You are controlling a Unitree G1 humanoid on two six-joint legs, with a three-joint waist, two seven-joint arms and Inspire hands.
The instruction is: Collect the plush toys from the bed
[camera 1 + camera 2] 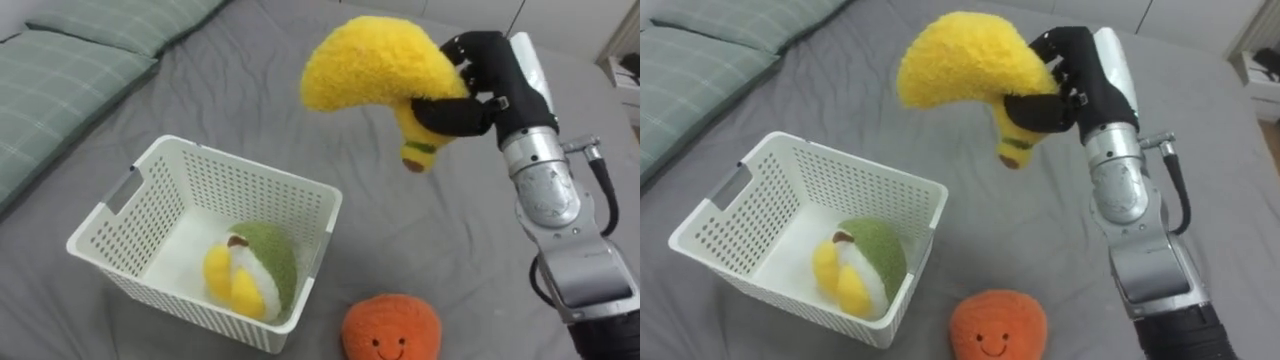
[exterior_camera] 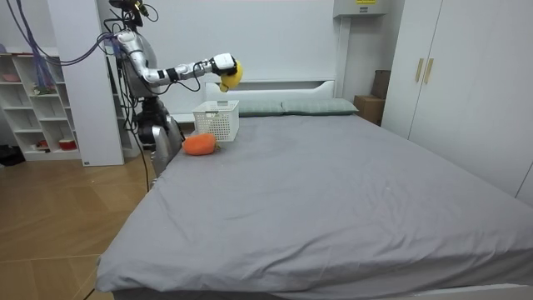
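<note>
Fingers and thumb of the right hand point(image 1: 482, 75) were curled round a yellow plush banana point(image 1: 365, 65), pinching it near its brown-tipped stalk end, which pointed down while the fat curved body arched off to the left. The toy hung in the air above the grey bed point(image 1: 250, 95), clear of the sheet, up and to the right of the white basket point(image 1: 250, 190) and on its far side. That slotted basket sat on the bed at the near left, with a green, yellow and white plush toy point(image 1: 262, 265) lying in its near right corner, touching the wall. An orange round plush toy point(image 1: 392, 328) with a small smiling face rested on the sheet just beside the basket's near right corner, outside it. A green checked pillow point(image 1: 60, 70) lay at the far left. From the room view the robot stood on the wooden floor beside the bed, at that view's left and close to the head end, with its right arm stretched out level over the basket and the orange toy in front of it; a white shelf unit point(image 2: 33, 100) stood behind it against the wall
</note>
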